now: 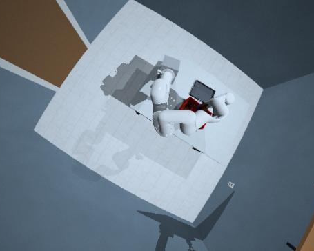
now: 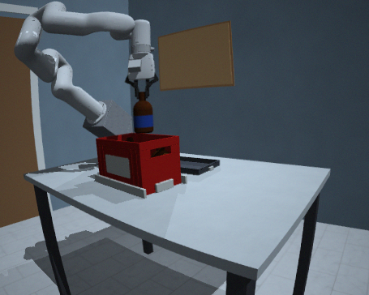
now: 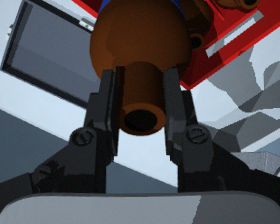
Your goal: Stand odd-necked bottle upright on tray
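My gripper (image 2: 141, 95) (image 3: 140, 88) is shut on the neck of a brown bottle (image 2: 143, 107) (image 3: 141, 37) with a blue label. The bottle hangs upright, its base just above the rim of the red crate (image 2: 160, 172) (image 3: 197, 72) (image 1: 203, 126). Its mouth faces the wrist camera. Other brown bottles are in the crate; one (image 3: 202, 16) shows beside the held bottle in the wrist view, another (image 3: 247, 3) at the top edge. The crate walls and the arm hide most of them. The dark tray (image 1: 202, 91) (image 2: 199, 167) (image 3: 51, 50) lies flat beside the crate with nothing on it.
Low pale blocks (image 2: 122, 186) (image 2: 165, 185) stand along the crate's foot on the table (image 2: 247, 194). The grey block of the arm's base (image 2: 114, 118) stands behind the crate in the exterior view. The arm passes over the crate in the top view.
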Tool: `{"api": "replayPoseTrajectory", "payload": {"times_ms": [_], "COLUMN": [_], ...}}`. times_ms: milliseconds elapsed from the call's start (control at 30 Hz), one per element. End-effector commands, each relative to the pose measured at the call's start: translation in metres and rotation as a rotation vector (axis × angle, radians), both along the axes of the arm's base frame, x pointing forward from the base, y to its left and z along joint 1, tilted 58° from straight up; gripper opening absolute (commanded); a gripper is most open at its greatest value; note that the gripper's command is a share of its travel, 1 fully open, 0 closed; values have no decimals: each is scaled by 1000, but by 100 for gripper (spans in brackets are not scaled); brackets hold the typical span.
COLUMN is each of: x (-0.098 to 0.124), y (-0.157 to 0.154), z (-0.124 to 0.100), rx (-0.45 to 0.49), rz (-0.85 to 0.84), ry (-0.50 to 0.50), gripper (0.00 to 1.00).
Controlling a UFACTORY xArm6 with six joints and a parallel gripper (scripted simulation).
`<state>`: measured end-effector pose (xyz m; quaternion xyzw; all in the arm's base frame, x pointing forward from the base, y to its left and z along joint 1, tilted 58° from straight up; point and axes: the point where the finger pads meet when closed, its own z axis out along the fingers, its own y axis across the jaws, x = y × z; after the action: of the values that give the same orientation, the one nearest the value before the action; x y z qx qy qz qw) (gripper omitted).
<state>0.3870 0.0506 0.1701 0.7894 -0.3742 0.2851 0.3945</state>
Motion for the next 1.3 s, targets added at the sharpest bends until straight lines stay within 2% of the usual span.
{"api": "replayPoseTrajectory", "payload": {"times_ms": [0, 767, 1267], "x": [1, 2, 4], "y": [1, 7, 17], "z": [0, -8, -23], "rx": [2, 2, 2], "rz": [2, 2, 2], "ry": [-2, -2, -2], "gripper": [0, 0, 0]}}
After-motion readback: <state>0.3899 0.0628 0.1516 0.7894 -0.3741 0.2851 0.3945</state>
